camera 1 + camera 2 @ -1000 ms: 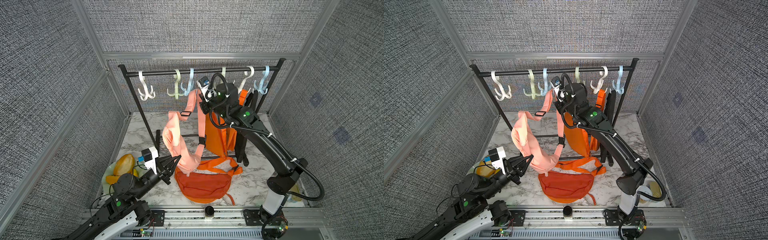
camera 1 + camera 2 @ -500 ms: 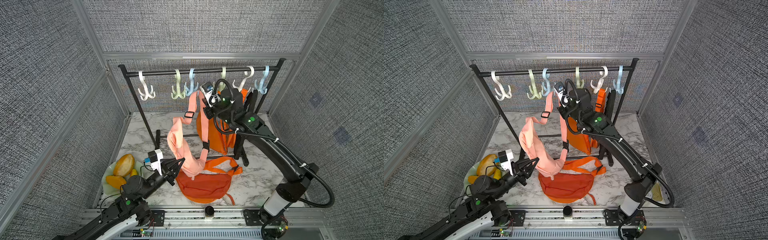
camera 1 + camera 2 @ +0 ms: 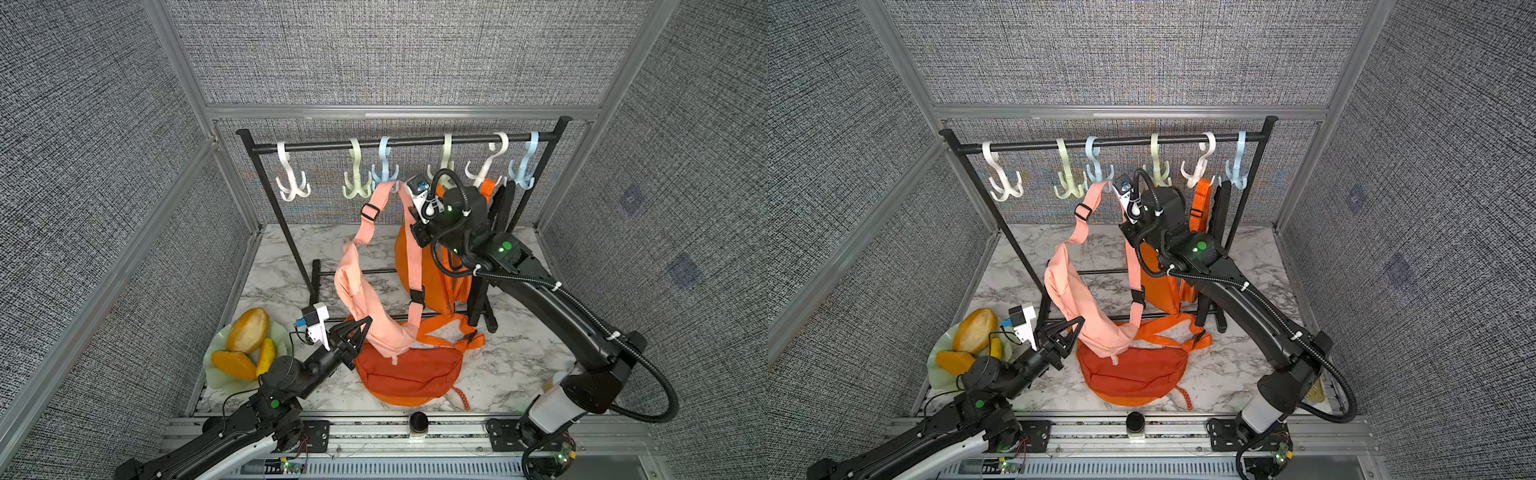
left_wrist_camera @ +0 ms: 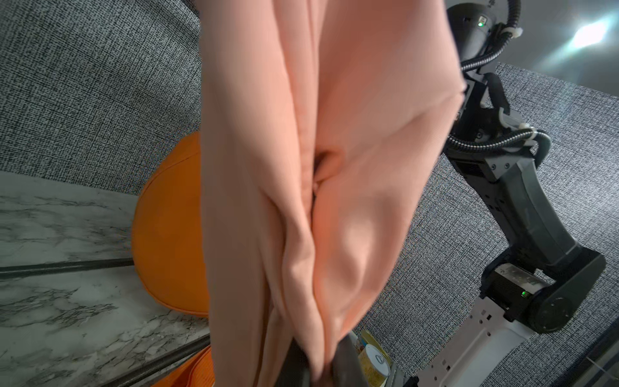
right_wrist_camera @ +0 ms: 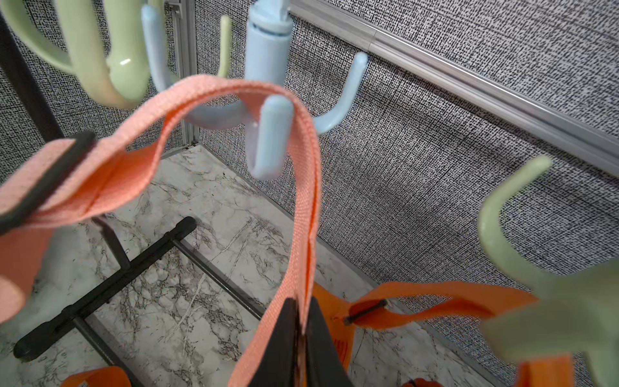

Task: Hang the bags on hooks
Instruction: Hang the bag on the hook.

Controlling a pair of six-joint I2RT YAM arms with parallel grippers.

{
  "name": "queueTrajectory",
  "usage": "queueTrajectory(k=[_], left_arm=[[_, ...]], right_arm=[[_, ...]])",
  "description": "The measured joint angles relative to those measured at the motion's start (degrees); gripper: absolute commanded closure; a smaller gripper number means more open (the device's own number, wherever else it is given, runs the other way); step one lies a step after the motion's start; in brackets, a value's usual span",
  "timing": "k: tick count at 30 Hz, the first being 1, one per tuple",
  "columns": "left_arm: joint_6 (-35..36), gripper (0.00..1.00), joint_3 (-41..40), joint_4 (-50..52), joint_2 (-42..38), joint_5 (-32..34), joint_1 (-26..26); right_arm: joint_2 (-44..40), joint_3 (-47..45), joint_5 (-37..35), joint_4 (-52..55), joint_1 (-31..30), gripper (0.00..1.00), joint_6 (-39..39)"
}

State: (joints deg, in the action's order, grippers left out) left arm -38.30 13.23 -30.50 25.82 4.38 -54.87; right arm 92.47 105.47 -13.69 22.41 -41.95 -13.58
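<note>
Vs ~1 s ago: right gripper (image 5: 299, 338) dipped a little; left gripper (image 3: 360, 329) moved right. Salmon-pink fabric sling bag (image 3: 365, 307) now hangs longer, less bunched, mid-scene, clear of the marble floor. Its webbing strap (image 5: 301, 187) loops over the near prong of a pale-blue plastic hook (image 5: 271, 134). Right jaws clamped on strap just below the prong; left jaws pinch the bag body. Judged: hooked, not yet released.
</note>
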Motion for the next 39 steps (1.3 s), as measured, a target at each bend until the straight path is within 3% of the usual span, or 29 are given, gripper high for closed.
queueTrajectory(k=[9,19,29,32,35,37,39], left_arm=[[-4.02,1.00,-0.94,-2.86,6.12,1.09,0.00],[-6.82,1.00,-1.55,-7.30,11.65,1.14,1.03],[-9.35,0.97,5.16,-10.93,26.47,-8.02,8.35],[-9.81,0.91,6.73,-11.98,29.83,-10.14,11.13],[-10.19,0.78,8.85,-11.80,33.00,-12.57,13.51],[-10.84,0.64,10.16,-11.76,34.84,-13.99,14.71],[-11.23,0.41,11.02,-11.76,36.57,-15.19,15.98]], right_arm=[[0.00,-1.53,-1.44,0.02,0.04,0.96,0.35],[-3.58,-5.22,-6.88,0.02,0.72,0.97,1.97],[-8.57,-10.27,-12.09,0.11,1.16,0.97,2.62],[-9.86,-11.69,-13.20,0.00,1.22,0.95,2.84],[-10.99,-13.00,-13.40,-0.02,1.27,0.90,3.28],[-11.63,-13.79,-13.35,0.09,1.25,0.88,3.52],[-12.28,-14.47,-13.25,0.48,1.03,0.86,3.80]])
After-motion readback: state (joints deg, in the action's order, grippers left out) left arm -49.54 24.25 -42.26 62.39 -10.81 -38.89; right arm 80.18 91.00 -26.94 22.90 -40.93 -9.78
